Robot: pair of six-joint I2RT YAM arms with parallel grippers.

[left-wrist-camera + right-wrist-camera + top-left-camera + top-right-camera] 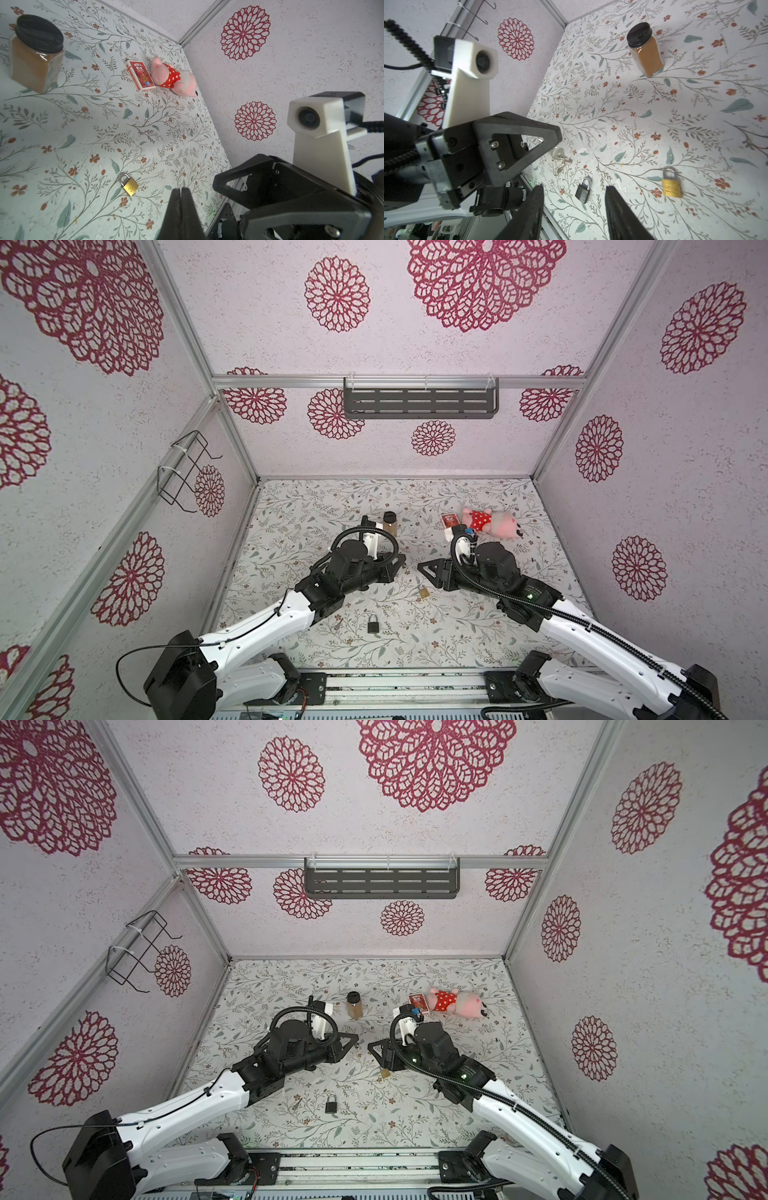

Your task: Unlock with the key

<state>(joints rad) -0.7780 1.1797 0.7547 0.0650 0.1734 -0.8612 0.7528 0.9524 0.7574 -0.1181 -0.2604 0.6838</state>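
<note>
Front-middle of the surface (457,639): black padlock (372,624) lies flat with its shackle closed, apart from both grippers.
Middle of the surface: brass padlock (424,592) lies flat with its shackle closed, in front of the two gripper tips.
Left of the black padlock: silver key (557,154) on a ring and small key (558,170) lie flat, close together. The left arm hangs over them.
Left gripper (180,192): jaws pressed together, holding nothing.
Right gripper (424,567): jaws partly apart with nothing between them, tip to tip with the left gripper above mid-surface.
Risk, wrong match: with two keys and two padlocks, picking the wrong pair would likely leave the lock shut.
Risk, slip: the keys are thin and lie flat, so a pinch may skid off or push them away.
Risk, hidden key: a top view shows at most one speck beside the black padlock, so aiming at the keys from above is unsure.
Risk, sliding lock: neither padlock is held down, so pushing a key in could shove it along.
Risk, collision: the grippers sit close together and could knock each other.
Count, task things: two padlocks, two keys, two grippers.
Count, toward the back edge: one jar (390,523), one card pack (449,520), one plush (492,522).
</note>
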